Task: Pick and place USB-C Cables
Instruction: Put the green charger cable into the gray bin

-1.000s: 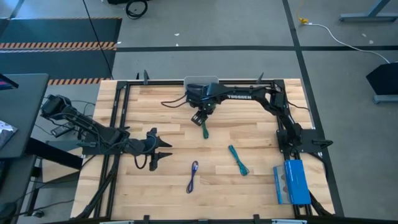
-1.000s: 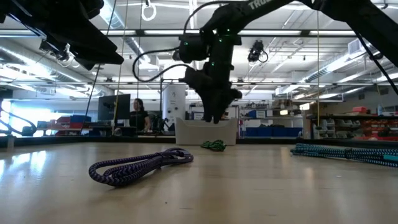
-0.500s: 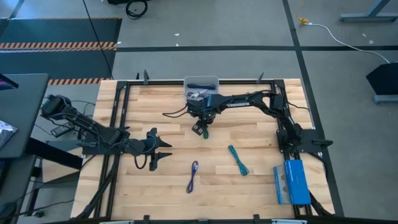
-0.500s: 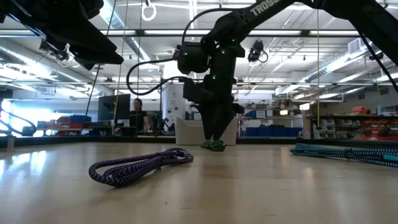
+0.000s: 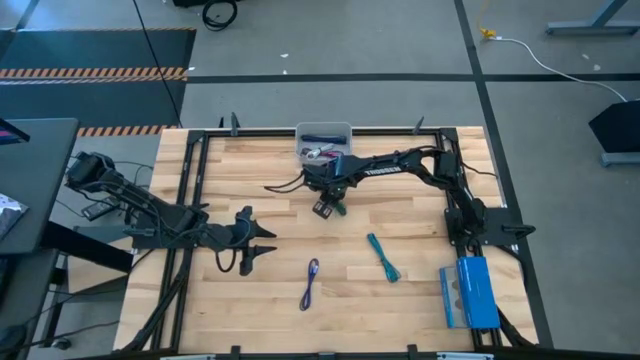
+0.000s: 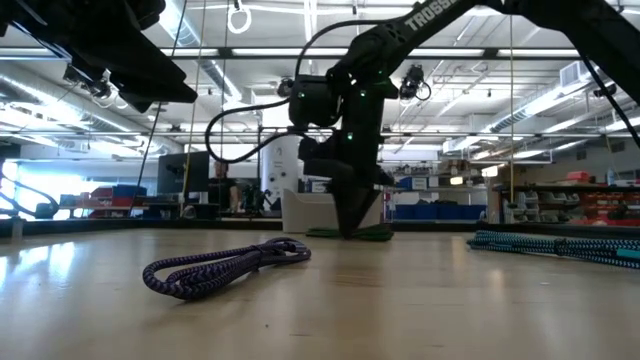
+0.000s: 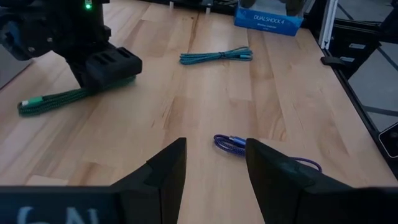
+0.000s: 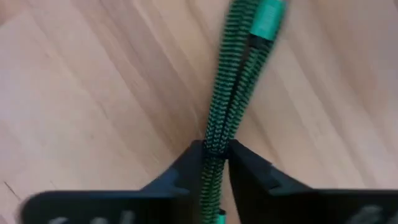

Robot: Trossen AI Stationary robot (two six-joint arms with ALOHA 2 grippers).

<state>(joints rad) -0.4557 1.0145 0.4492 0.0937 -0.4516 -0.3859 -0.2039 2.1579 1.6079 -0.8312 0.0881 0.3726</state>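
Green cable [image 8: 219, 134]: flat on the wooden worktop [image 5: 270, 210], just in front of the clear bin [image 5: 323, 133]; long axis runs away from the wrist camera, connector end farthest out.
Right tool [image 5: 329, 206]: down at the worktop, clenched on the green cable's near end.
Left tool [image 7: 211, 171]: released, jaws apart, raised over the worktop's left side.
Purple-blue cable [image 5: 309, 283]: front centre, lying roughly front-to-back.
Teal cable [image 5: 382, 257]: right of it, angled diagonally.

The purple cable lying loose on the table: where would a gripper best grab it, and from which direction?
Likely mid-length, from straight above. The purple cable lies flat as a narrow folded bundle, its strands together, so fingers closing across its width should catch them all. Bare wood surrounds it. The open left gripper is nearest.
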